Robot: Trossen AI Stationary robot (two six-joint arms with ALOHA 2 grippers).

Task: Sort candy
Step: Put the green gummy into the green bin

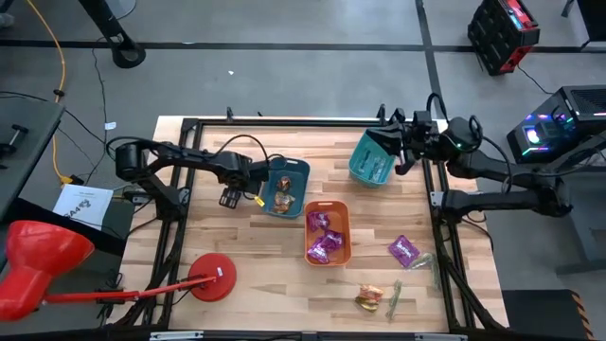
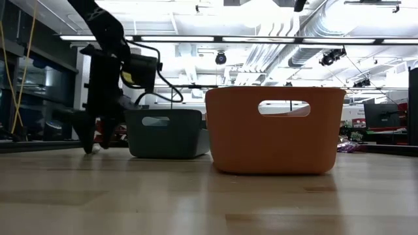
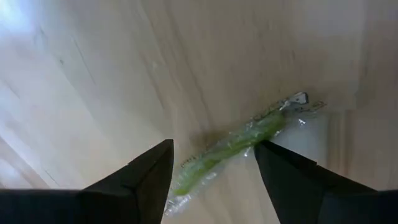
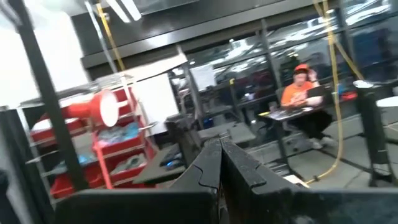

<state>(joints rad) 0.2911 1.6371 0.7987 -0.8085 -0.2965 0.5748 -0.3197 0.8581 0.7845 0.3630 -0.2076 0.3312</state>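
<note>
Table (image 1: 237,313): pale wood, carrying three bins and scattered candy.
Right gripper (image 4: 219,163): fingers pressed together, raised at the far right edge, holding nothing.
Left gripper (image 3: 211,171): fingers spread, low over the table left of the dark teal bin (image 1: 286,187), straddling a green stick (image 3: 227,148).
Orange bin (image 1: 328,232): mid-table, holding purple packets (image 1: 324,237).
Loose candy: one purple packet (image 1: 403,250) right of the orange bin; gold-wrapped sweets (image 1: 370,298) and a pale green stick (image 1: 396,297) near the front edge.
</note>
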